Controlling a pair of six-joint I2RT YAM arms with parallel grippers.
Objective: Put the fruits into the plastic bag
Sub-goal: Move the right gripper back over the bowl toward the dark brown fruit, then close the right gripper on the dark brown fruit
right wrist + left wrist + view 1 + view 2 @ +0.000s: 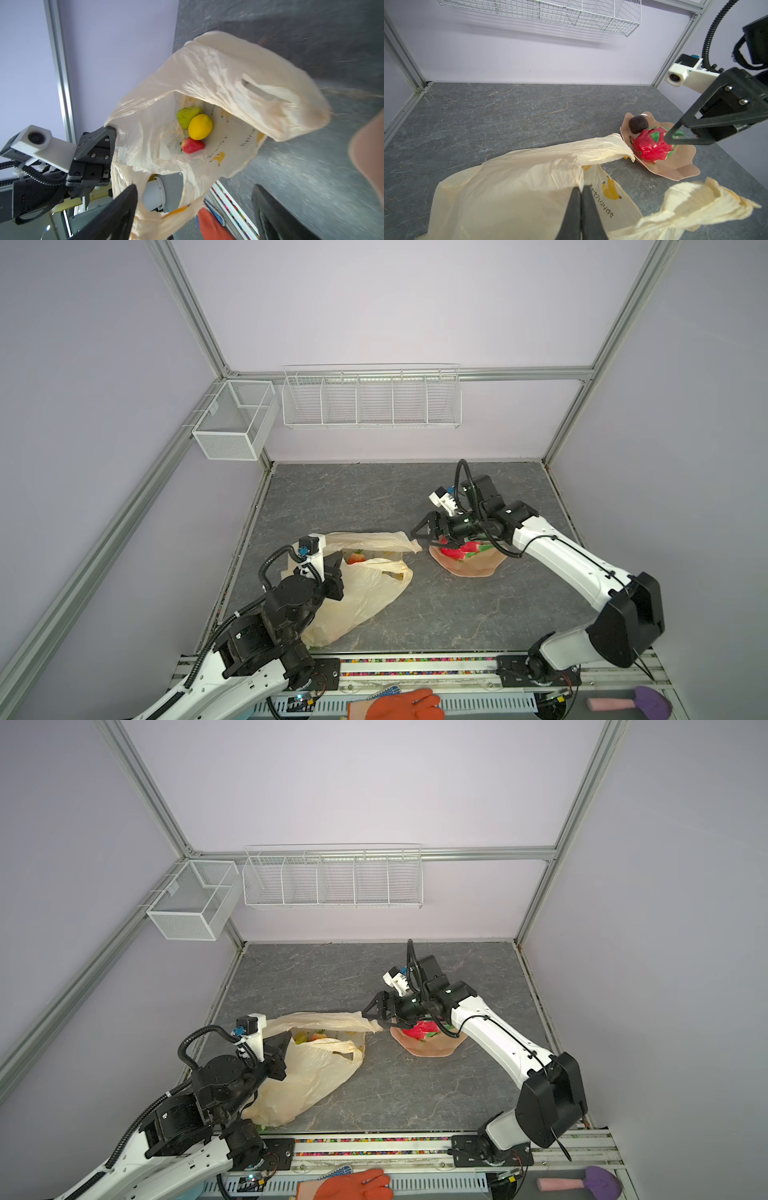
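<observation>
1. The plastic bag (361,593) lies slumped on the table just beside the peach plate (469,570). Its mouth gapes toward the plate, and one loop handle reaches the plate's rim.
2. Well inside the bag sit a lemon (200,126), a strawberry (192,144) and a green piece (187,116). On the plate are the dragon fruit (652,145) and a dark-brown piece (638,124).
3. I'd judge the bag to be feather-light, floppy and slippery, so it will sag shut unless it is pinched at the rim or a handle. The dragon fruit looks bulky and firm, and it probably wants a wide grip across its body, clear of the scales.
4. The left gripper (581,188) is clamped tight on the bag's rim, on the side away from the plate, and props the mouth up.
5. The right gripper (417,537) hovers over the plate's bag-side edge, jaws spread wide and empty. I cannot tell whether it brushes the handle.
</observation>
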